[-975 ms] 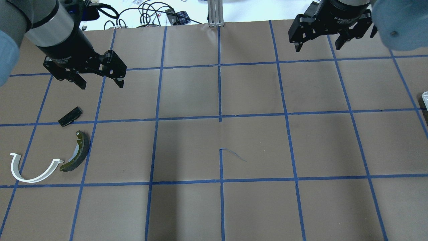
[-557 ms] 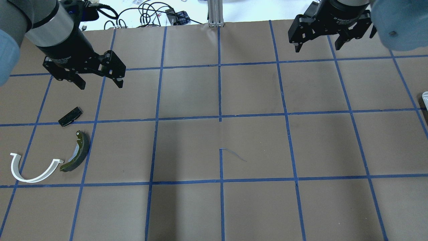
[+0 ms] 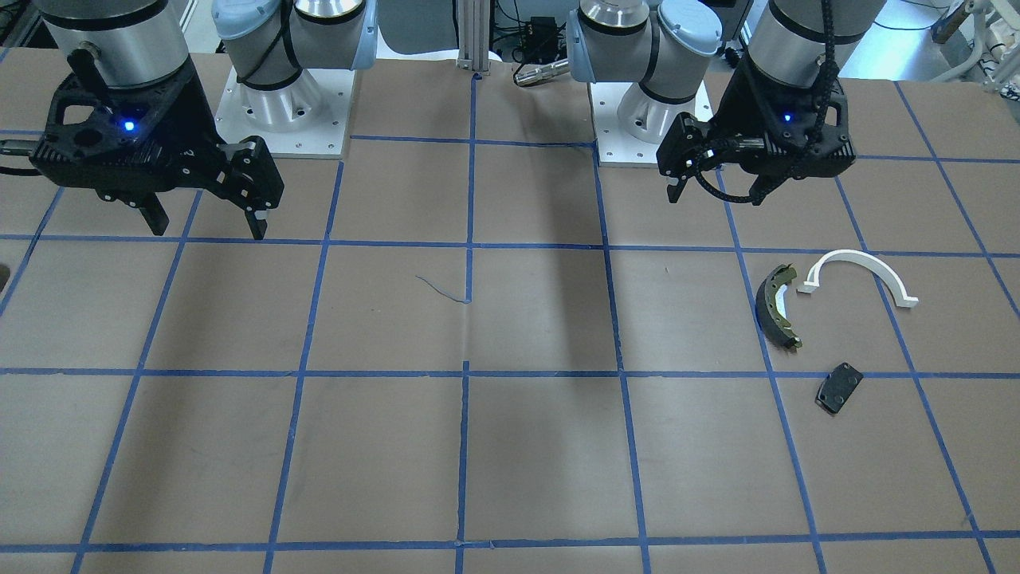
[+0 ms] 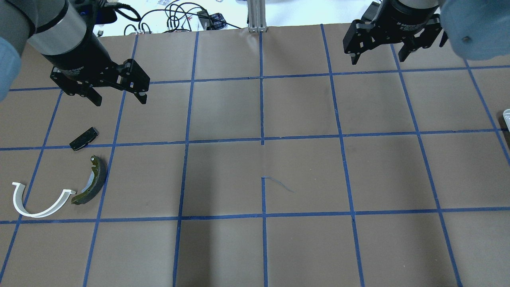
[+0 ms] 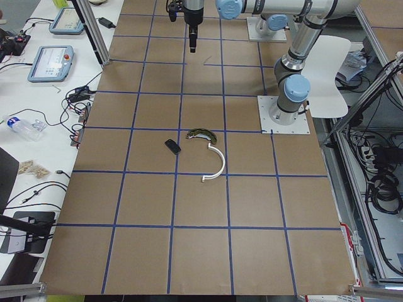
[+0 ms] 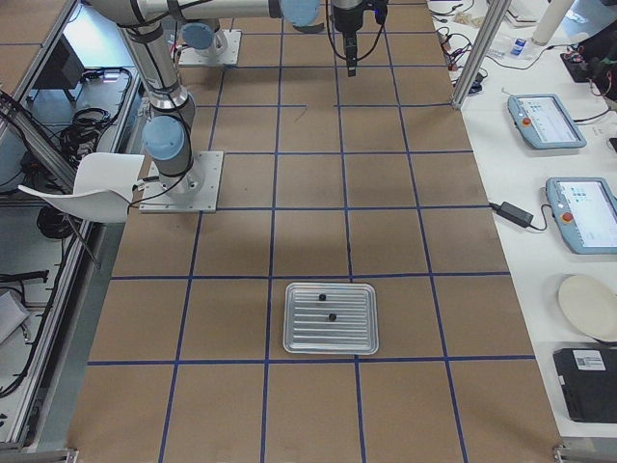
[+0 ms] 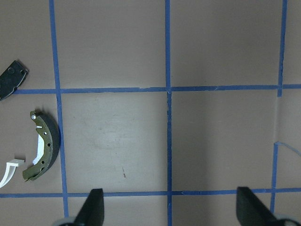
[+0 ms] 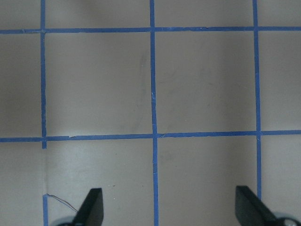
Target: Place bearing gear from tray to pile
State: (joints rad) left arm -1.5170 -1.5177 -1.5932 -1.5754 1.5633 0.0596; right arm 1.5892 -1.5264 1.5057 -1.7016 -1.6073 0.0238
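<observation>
The pile lies on the table's left side: an olive brake shoe (image 4: 92, 181), a white half-ring arc (image 4: 40, 202) and a small black plate (image 4: 83, 138). They also show as brake shoe (image 3: 777, 305), arc (image 3: 861, 269) and plate (image 3: 838, 387). My left gripper (image 4: 118, 99) hangs open just beyond the plate, holding nothing. At the far right my right gripper (image 4: 377, 59) is open and holding nothing. The metal tray (image 6: 301, 333) sits on the table's right part with two small dark parts (image 6: 332, 316) on it. I cannot tell which is the bearing gear.
Brown paper with a blue tape grid covers the table. An aluminium post (image 4: 257, 16) and tangled cables (image 4: 175, 18) stand at the far edge. A sliver of the tray rim (image 4: 507, 114) shows at the right border. Teach pendants (image 6: 545, 121) lie on a side bench.
Both grippers have shifted only very slightly, staying open. The pile's parts have not moved.
</observation>
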